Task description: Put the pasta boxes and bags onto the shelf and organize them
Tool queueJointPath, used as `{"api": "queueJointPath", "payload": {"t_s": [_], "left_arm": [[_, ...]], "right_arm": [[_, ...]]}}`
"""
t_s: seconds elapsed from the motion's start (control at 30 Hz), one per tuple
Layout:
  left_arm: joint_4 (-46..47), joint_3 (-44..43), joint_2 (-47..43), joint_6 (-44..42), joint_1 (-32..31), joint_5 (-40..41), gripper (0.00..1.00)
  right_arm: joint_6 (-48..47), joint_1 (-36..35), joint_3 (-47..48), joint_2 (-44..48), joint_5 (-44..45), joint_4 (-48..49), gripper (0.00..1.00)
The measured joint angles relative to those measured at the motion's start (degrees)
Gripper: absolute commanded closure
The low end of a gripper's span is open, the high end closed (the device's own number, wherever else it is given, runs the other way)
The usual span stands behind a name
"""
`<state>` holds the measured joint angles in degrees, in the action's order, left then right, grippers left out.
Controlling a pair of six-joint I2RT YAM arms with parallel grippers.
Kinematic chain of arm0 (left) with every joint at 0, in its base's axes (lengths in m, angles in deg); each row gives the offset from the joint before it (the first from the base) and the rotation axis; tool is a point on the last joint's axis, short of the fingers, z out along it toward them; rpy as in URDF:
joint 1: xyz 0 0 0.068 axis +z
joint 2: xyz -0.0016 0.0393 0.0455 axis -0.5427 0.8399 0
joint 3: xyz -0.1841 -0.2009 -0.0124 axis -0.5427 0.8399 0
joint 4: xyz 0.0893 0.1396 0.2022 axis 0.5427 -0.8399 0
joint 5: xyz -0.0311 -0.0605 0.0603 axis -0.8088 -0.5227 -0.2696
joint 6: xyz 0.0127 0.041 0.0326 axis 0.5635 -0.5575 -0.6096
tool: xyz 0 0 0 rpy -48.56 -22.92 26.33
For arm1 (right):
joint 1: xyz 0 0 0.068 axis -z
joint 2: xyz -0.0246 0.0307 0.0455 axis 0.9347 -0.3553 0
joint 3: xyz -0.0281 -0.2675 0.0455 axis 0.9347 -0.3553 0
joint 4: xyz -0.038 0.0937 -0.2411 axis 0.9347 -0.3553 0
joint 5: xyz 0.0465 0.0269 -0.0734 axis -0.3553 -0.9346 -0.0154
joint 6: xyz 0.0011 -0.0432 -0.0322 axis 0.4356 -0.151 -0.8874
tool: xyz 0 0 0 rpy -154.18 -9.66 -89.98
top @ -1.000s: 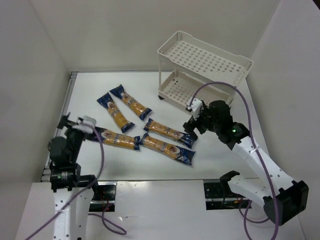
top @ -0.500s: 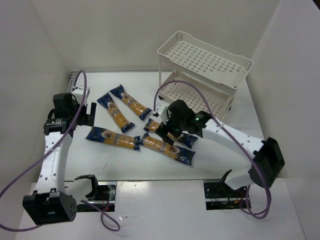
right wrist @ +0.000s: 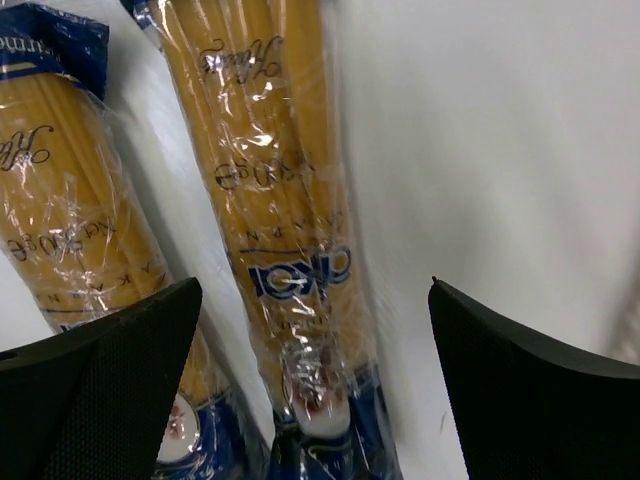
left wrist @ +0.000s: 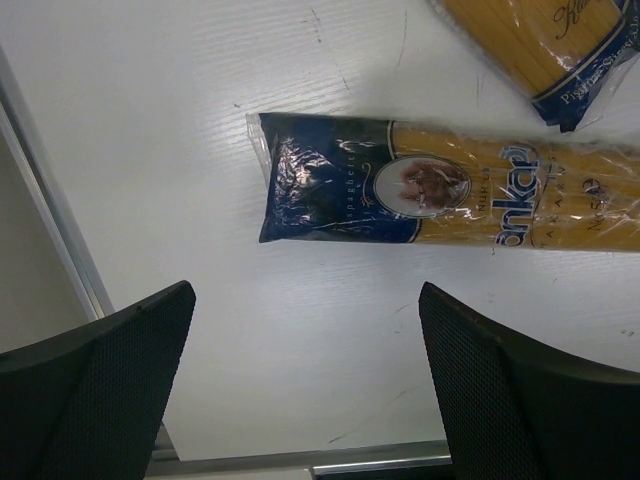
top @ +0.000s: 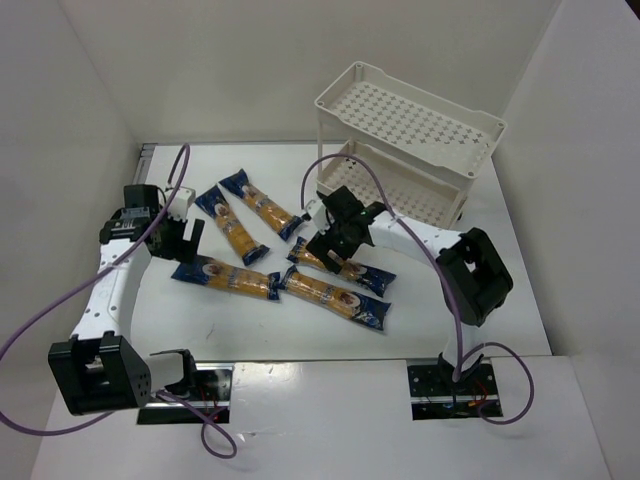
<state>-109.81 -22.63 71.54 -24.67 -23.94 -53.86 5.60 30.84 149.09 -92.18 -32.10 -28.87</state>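
One pasta packet [right wrist: 285, 170] lies under right tool [right wrist: 312, 290]

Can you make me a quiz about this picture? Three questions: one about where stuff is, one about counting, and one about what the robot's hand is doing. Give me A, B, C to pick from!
1. The shelf has two levels. Where do the pasta packets lie?
A. on the top level
B. on the table
C. on the bottom level

2. How many pasta packets are there?
A. three
B. five
C. eight

3. What is the right hand doing?
A. open, over a packet
B. shut on a packet
C. holding the shelf

Answers:
1 B: both shelf levels are bare, and every packet lies on the white table.
2 B: the top view shows five.
3 A: the wrist view shows it wide open, with a packet below it and nothing gripped.
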Motion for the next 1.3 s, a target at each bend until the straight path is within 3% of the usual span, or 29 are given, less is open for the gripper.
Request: {"api": "queueJointPath", "payload": {"t_s": [0.3,0.37,0.4,0.43,0.5,0.53,0.57,0.77,0.97,1.17,1.3], "left_arm": [[0.31,-0.85,2.4,-0.02,0.0,0.02,0.0],[0.52,-1.27,3.08,-0.02,0.0,0.09,0.0],[0.55,-1.57,3.41,-0.04,0.0,0.11,0.0],[0.55,-1.88,3.69,-0.04,0.0,0.13,0.0],[0.85,-2.27,3.98,-0.04,0.0,0.17,0.0],[0.92,-2.4,4.04,-0.04,0.0,0.2,0.0],[1.01,-2.54,4.07,-0.04,0.0,0.26,0.0],[1.6,-2.58,4.07,-0.04,0.0,0.24,0.0],[1.77,-2.8,4.04,0.0,0.0,0.0,0.0],[2.19,-4.31,2.97,0.02,0.0,-0.81,0.0],[2.32,-4.7,1.81,0.07,0.0,-1.11,0.0]], "right_arm": [[-3.85,-0.02,0.39,-7.8,-3.69,1.14,0.01],[-3.69,-0.02,2.01,-9.53,-2.45,2.32,0.06],[-3.17,-0.15,2.71,-10.14,-2.25,2.8,0.16],[-2.84,-0.33,2.86,-10.4,-2.21,3.39,0.42],[-2.4,-0.9,2.78,-10.47,-1.79,4.11,0.68],[-2.45,-1.2,2.73,-10.21,-0.55,4.39,0.9],[-2.27,-1.46,2.54,-9.73,0.15,4.63,1.0],[-1.86,-3.21,1.09,-8.13,3.26,4.98,1.0],[-1.53,-3.61,4.7,-5.99,6.49,-4.02,1.0],[-2.86,-4.17,7.69,1.53,15.15,-4.13,1.0],[-6.54,-4.44,7.54,4.37,25.44,-1.6,1.0]]}}
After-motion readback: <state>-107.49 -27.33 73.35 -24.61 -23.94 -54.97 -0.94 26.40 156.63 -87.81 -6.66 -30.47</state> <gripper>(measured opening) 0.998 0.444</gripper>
